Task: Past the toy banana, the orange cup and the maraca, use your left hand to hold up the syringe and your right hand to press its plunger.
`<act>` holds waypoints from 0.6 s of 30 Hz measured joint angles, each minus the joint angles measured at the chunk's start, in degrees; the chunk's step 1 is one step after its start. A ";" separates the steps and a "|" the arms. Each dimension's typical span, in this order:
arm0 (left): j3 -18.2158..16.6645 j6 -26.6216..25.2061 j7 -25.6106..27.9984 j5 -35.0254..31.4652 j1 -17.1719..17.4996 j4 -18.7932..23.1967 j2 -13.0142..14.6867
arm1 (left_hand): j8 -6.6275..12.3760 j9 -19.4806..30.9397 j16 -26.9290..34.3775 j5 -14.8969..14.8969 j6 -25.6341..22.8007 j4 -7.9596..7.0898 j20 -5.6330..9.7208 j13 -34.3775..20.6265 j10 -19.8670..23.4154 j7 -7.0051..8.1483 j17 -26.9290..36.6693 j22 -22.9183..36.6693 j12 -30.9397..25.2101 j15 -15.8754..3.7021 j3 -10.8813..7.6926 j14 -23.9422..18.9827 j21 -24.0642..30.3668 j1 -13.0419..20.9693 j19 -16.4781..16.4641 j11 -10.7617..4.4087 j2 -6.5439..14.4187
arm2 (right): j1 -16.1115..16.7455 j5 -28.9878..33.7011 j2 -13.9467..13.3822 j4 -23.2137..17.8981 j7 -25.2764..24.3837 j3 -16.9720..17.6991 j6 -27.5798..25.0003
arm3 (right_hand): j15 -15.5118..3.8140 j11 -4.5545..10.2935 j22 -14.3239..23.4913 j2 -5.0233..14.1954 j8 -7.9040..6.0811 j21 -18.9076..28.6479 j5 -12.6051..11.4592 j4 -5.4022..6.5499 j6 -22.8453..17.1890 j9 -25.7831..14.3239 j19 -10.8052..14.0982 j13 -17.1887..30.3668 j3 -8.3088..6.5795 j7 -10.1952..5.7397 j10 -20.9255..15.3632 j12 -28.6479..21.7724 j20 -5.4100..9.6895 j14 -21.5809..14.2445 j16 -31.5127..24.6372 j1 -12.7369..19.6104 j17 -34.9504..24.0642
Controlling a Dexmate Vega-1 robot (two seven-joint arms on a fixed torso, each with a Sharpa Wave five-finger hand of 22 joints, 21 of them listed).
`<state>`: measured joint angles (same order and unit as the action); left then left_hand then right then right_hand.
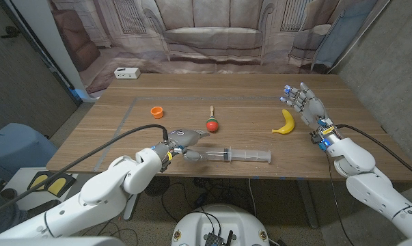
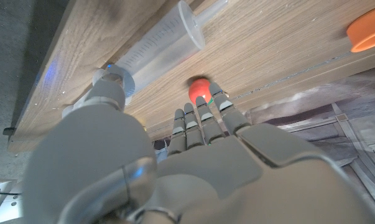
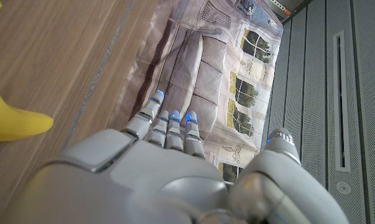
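The clear syringe [image 1: 233, 155] [image 2: 153, 50] lies on its side near the table's front edge. My left hand [image 1: 182, 139] [image 2: 193, 168] is at its left end: the thumb hovers above the syringe, while the fingers stretch out toward the maraca and do not wrap the syringe. The maraca [image 1: 212, 124] [image 2: 199, 90], with a red and green head, lies just beyond the syringe. The orange cup [image 1: 157, 111] [image 2: 367, 31] stands farther left. The yellow toy banana [image 1: 284, 123] [image 3: 7, 118] lies to the right. My right hand [image 1: 305, 102] [image 3: 162, 180] is raised beside the banana, fingers spread, holding nothing.
The wooden table [image 1: 246, 92] has its front edge just below the syringe. A small white box [image 1: 126, 73] sits beyond the far left corner. A printed sofa backdrop [image 1: 212, 34] hangs behind. A black cable [image 1: 117, 140] runs along my left arm.
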<state>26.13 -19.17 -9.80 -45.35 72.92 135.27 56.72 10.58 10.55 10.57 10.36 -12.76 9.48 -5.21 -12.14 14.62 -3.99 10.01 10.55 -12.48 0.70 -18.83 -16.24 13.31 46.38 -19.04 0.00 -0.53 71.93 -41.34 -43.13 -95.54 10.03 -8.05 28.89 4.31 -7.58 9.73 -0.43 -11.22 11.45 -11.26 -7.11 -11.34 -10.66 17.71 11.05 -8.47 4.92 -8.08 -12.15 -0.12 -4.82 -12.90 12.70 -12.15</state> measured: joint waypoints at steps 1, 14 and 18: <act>0.09 -0.10 -0.40 -0.01 -0.09 0.00 0.02 | 0.00 0.00 0.00 0.00 0.00 0.00 0.00 0.00 0.00 0.00 0.00 0.00 0.00 0.00 0.00 0.00 0.00 0.04 0.00 0.00 -0.01 | 0.05 -0.01 0.00 -0.03 0.00 0.03 -0.01 | 0.00 0.00 0.00 0.00 0.00 0.00 0.00 0.00 0.00 0.00 0.00 0.00 0.00 0.00 0.00 0.00 0.00 0.00 0.00 0.00 0.00; 3.31 -0.12 -3.83 0.25 -4.70 -0.97 0.12 | 0.00 0.00 0.00 0.00 0.31 0.00 0.38 0.00 -0.31 -0.31 0.00 0.00 0.00 0.00 0.00 -0.01 0.00 0.76 -0.38 0.31 -0.74 | 0.39 -0.30 0.15 0.10 -0.04 0.42 -0.06 | -0.01 0.00 0.00 0.00 0.00 0.00 0.00 0.00 0.00 -0.16 0.00 0.00 0.00 0.00 0.00 0.00 0.00 0.01 0.00 0.00 0.00; 4.18 0.16 -4.99 0.19 -6.00 -1.36 -0.07 | 0.00 0.00 0.00 0.00 0.30 0.00 0.55 -0.27 -0.30 -0.31 0.00 -0.01 0.00 0.24 0.00 -0.25 0.00 0.76 -0.58 0.31 -0.74 | 0.39 -0.33 0.23 0.29 0.05 0.46 -0.06 | -0.01 0.00 0.00 0.00 0.00 0.00 0.00 0.00 0.00 -0.15 0.00 0.00 0.00 0.00 0.00 0.00 0.00 0.01 0.00 0.00 0.01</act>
<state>30.31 -19.01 -14.79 -45.15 66.92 133.91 56.65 10.58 10.54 10.57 10.36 -12.46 9.48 -4.66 -12.41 14.32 -4.30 10.01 10.54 -12.49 0.94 -18.83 -16.49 13.30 47.14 -19.62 0.30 -1.27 72.33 -41.67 -42.90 -95.25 10.08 -7.59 28.83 4.30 -7.58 9.73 -0.43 -11.22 11.46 -11.26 -7.11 -11.35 -10.81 17.71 11.05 -8.47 4.91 -8.08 -12.15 -0.11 -4.81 -12.90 12.70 -12.14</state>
